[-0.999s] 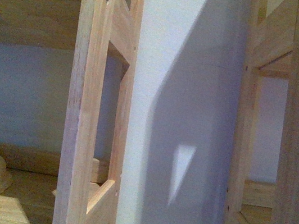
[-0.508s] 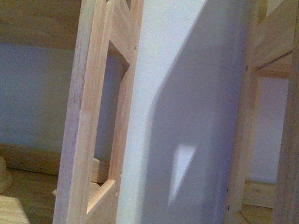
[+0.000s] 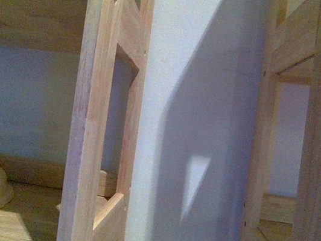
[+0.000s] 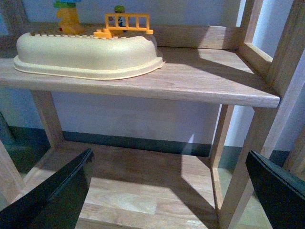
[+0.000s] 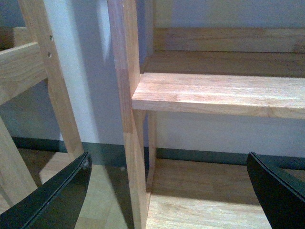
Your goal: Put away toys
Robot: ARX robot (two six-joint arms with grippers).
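Wooden shelves (image 4: 200, 81) hold a cream tray (image 4: 86, 55) — both end effectors (image 4: 169, 191) (image 5: 169, 191) spread wide, empty.

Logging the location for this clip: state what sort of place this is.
Likely a playroom or child's room storage corner: two wooden shelf units stand against a pale wall, and one shelf holds a cream plastic tub with a small toy fence and figures on top.

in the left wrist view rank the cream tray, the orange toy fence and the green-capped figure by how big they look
1. Cream tray, by far the largest.
2. Orange toy fence, standing on top of the tray.
3. Green-capped figure, smallest; it stands behind the fence and is partly hidden, so its full size is unsure.
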